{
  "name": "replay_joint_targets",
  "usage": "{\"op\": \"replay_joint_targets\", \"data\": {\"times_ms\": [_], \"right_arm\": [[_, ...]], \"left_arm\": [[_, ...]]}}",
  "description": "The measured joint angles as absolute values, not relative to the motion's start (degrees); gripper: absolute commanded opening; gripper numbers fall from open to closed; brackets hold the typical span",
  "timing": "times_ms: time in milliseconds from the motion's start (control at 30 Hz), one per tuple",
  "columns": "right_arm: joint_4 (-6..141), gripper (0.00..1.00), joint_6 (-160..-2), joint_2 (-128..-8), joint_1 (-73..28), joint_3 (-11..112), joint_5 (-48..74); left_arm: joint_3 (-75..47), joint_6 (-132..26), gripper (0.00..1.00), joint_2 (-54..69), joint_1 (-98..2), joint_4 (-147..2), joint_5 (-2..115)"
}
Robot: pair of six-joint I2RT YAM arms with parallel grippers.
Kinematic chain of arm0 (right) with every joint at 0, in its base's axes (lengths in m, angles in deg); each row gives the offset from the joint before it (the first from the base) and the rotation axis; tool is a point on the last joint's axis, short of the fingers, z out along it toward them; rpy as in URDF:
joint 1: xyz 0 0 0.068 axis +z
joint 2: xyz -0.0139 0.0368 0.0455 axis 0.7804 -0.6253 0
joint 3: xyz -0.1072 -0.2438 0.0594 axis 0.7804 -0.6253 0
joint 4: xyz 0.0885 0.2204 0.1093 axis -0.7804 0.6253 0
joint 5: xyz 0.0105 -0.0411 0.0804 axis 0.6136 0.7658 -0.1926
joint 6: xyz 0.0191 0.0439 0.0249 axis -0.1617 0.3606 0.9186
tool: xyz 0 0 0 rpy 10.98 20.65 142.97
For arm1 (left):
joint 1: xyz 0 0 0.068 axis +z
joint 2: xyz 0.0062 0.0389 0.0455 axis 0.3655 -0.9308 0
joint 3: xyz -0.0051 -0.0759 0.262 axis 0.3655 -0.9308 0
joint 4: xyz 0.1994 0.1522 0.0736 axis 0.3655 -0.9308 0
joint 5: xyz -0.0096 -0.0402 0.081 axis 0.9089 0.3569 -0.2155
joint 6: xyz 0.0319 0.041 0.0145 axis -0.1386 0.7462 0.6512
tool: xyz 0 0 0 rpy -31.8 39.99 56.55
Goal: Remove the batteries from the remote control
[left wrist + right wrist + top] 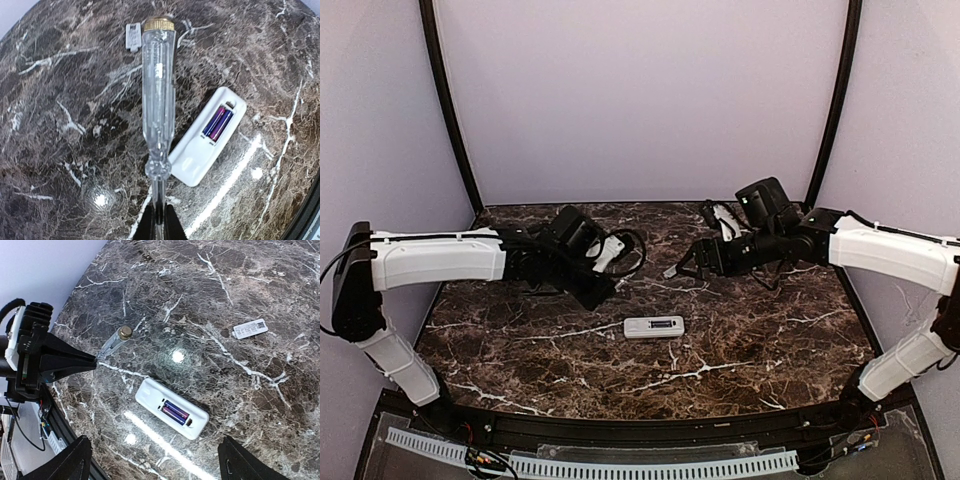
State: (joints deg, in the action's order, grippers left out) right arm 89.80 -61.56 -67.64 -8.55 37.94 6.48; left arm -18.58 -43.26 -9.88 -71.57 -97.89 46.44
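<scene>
The white remote control (pixel 653 327) lies back-up on the marble table, with its battery recess open. Two batteries (pixel 175 412) with purple-red casing sit side by side in the recess; they also show in the left wrist view (pixel 217 123). My left gripper (pixel 160 215) is shut on the metal shaft of a clear-handled screwdriver (pixel 157 100), which is held above the table to the left of the remote (pixel 207 142). My right gripper (pixel 155 440) is open wide and empty, hovering above the remote (pixel 171 409). In the top view, the left gripper (pixel 600 290) and right gripper (pixel 685 268) are beyond the remote.
A small flat pale-grey cover piece (pixel 250 328) lies on the table beyond the remote, just past the screwdriver's brass cap (pixel 133 36). Grey walls close the table at the back and both sides. The table's front edge has a black rail.
</scene>
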Motion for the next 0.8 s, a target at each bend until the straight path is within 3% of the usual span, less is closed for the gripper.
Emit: {"op": "replay_joint_targets", "data": {"times_ms": [400, 800], "right_arm": [[89.6, 0.84, -54.0, -66.4, -8.6, 37.7, -6.4], [89.3, 0.84, -37.8, -66.5, -8.8, 37.4, -12.2]], "left_arm": [[-23.9, -34.5, 0.0, -5.4, -75.2, -87.7, 48.1], [-27.3, -21.2, 0.01, -4.1, -81.6, -77.1, 38.7]]}}
